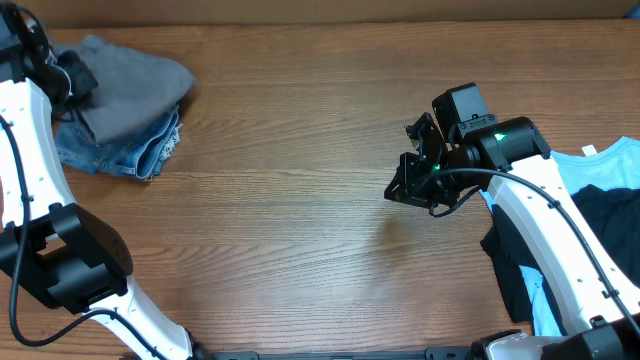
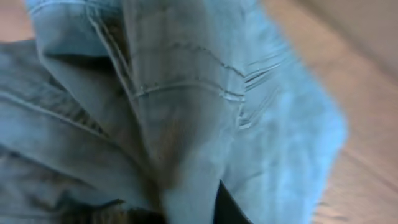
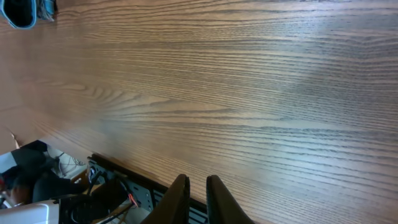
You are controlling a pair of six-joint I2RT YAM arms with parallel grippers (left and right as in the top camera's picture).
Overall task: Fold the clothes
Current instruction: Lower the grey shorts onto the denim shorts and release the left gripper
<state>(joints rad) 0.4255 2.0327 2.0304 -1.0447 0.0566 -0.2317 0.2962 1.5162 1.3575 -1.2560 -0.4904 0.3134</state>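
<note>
The grey shorts [image 1: 130, 85] lie bunched at the far left of the table, on top of a pair of denim shorts. My left gripper [image 1: 72, 75] sits at their left edge. In the left wrist view the grey cloth [image 2: 186, 93] fills most of the blurred frame. Only one dark fingertip of the left gripper [image 2: 193, 205] shows, with cloth wrapped against it, so it looks shut on the shorts. My right gripper [image 1: 395, 193] hangs over bare table right of centre, shut and empty, and also shows in the right wrist view [image 3: 198, 186].
Faded blue denim shorts [image 1: 120, 150] lie under the grey shorts. A light-blue T-shirt [image 1: 610, 165] and a black garment [image 1: 600, 240] lie at the right edge under the right arm. The table's front edge shows near the right fingers [image 3: 124, 168].
</note>
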